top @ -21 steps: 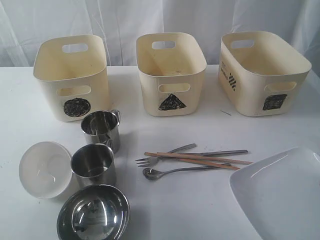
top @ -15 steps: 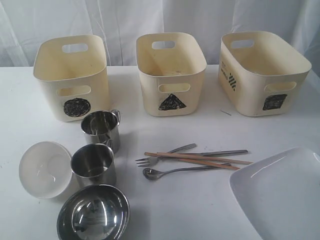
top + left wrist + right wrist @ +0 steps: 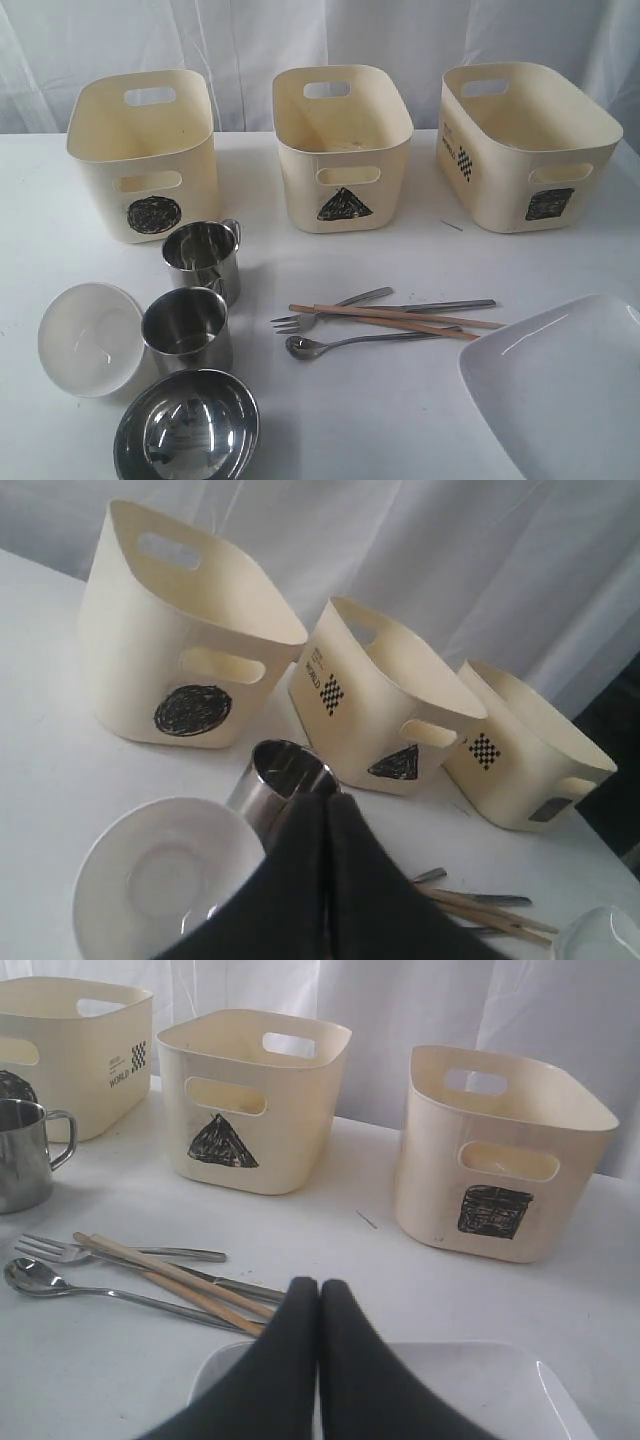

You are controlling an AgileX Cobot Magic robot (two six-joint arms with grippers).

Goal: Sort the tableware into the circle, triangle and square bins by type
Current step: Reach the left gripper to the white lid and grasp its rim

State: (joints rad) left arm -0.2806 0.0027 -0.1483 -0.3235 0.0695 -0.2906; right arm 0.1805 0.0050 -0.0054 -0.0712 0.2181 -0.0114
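Steel cutlery sits mid-surface with the long axes running roughly 9 to 3 o'clock in the exterior view. The fork (image 3: 328, 313) has its tines at the 9 end, and the spoon (image 3: 350, 343) has its bowl there too. The knife (image 3: 450, 305) reaches furthest toward 3. The wooden chopsticks (image 3: 400, 319) lie across the lot, tipped slightly from 10 to 4.

At 12 o'clock the three bins stand in a row with gaps between them: circle bin (image 3: 142, 160), triangle bin (image 3: 343, 150), then square bin (image 3: 528, 150).

Over at 8 o'clock, two mugs (image 3: 203, 262) stand upright one behind the other, and the far one's handle points about 1 o'clock. The small white dish (image 3: 90, 338) is just beside the near mug at its 9. The steel bowl (image 3: 187, 425) is at its 6, cut off by the frame edge.

The big white plate (image 3: 560, 390) fills the 4 o'clock corner and runs out of frame.

Bare surface (image 3: 370, 420) shows between bowl and plate, and in a band between cutlery and bins.

The left tool (image 3: 326, 804) is closed on nothing, above the dish and a mug. The right tool (image 3: 319, 1286) is also pinched together with nothing in it, above the plate's rim.
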